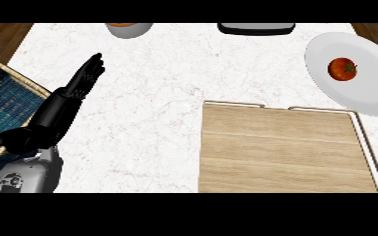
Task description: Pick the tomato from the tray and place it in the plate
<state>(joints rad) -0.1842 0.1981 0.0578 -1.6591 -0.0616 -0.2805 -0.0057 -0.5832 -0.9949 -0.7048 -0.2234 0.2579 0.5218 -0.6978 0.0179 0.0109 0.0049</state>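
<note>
White marble tabletop [162,105] filled most of the view, with dark wood showing past its far-left and far-right corners. Task looked done, judging by the layout: wooden tray [280,150] at the near-right carried nothing, and the tomato [342,69] sat on the white plate [325,87] at the right edge, roughly in the plate's middle, stem up. Nothing left except maybe pulling the arms clear, as far as I could tell.

Largest to smallest:
- Tray: took up the near-right corner, raised rim with one gap on its far side, plate just beside its far-right corner, possibly overlapping the rim; couldn't tell if they touched.
- Plate: partly cut off by the right edge of the view.
- Woven mat with blue cloth [18,97]: at the left edge, partly under the forearm.
- Left robot hand [83,82]: near the left edge, fingers straight and together, pointing toward the far edge, holding nothing. Resting pose.
- Black flat item [255,28]: at the far edge, right of centre, mostly cut off.
- Grey bowl [129,29]: at the far edge, left of centre, something orange inside, only partly visible.
- Right robot hand: not visible anywhere.

Open room: wide bare strip across the tabletop's middle, between the left robot hand and the tray, and along the far side between tray and far-edge items. Tightest spot was the plate against the tray's corner and right edge.
</note>
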